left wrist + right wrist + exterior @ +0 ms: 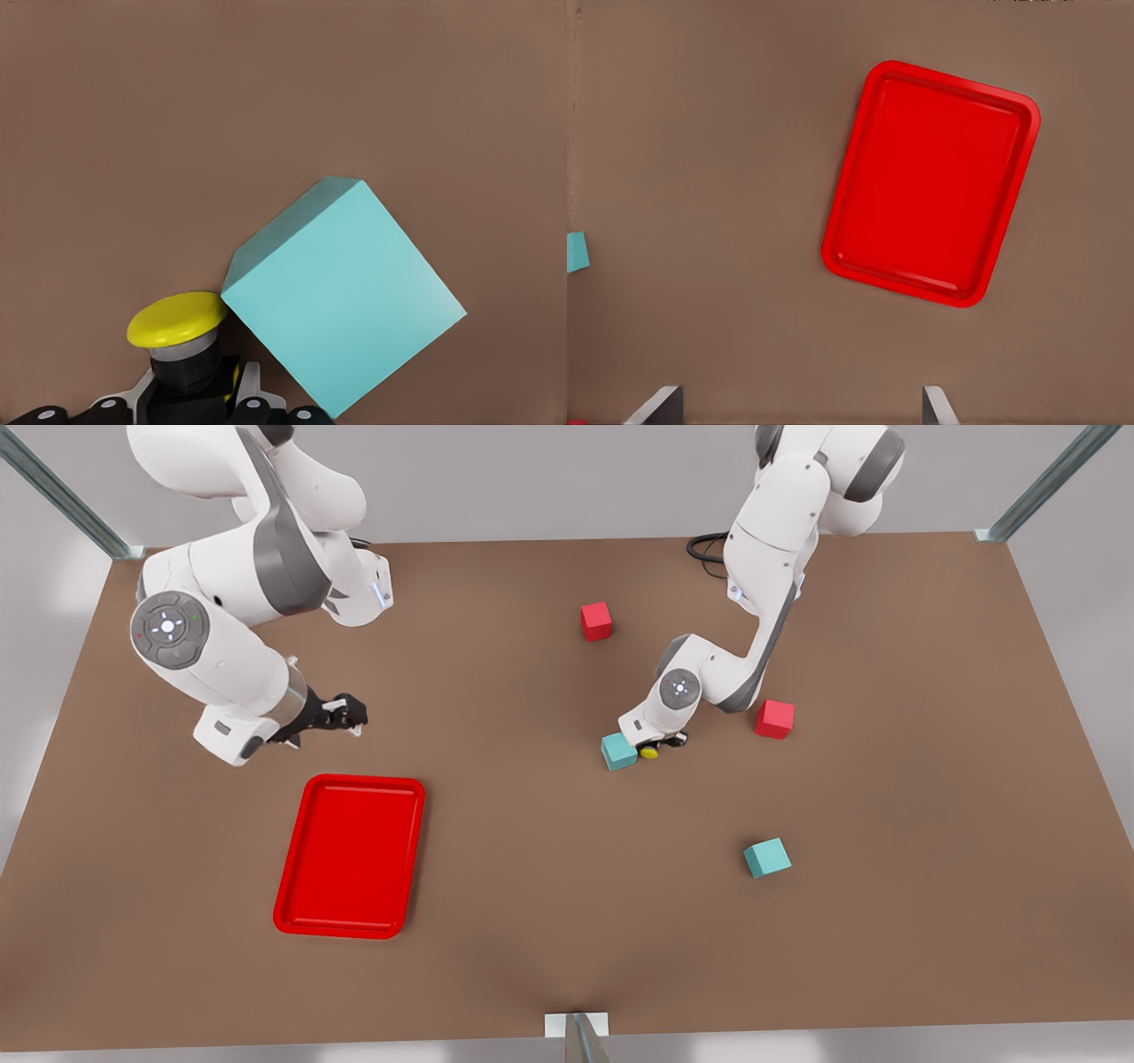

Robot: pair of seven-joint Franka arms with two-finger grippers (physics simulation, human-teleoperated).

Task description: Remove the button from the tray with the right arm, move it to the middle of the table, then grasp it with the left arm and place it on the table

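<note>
Brown table lies open around left gripper holding button

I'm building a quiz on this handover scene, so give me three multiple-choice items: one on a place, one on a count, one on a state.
1. Where is the button?
A. In the tray
B. In the left gripper, beside a teal cube
C. On a red cube

2. How many cubes lie on the table?
A. Two
B. Three
C. Four

3. What state is the right gripper in?
A. Open, holding nothing
B. Shut on the button
C. Shut on a cube

Answers: 1 B, the left gripper clamps the body next to the teal cube. 2 C, two teal, two red. 3 A, its fingers stand apart above the tray.
</note>
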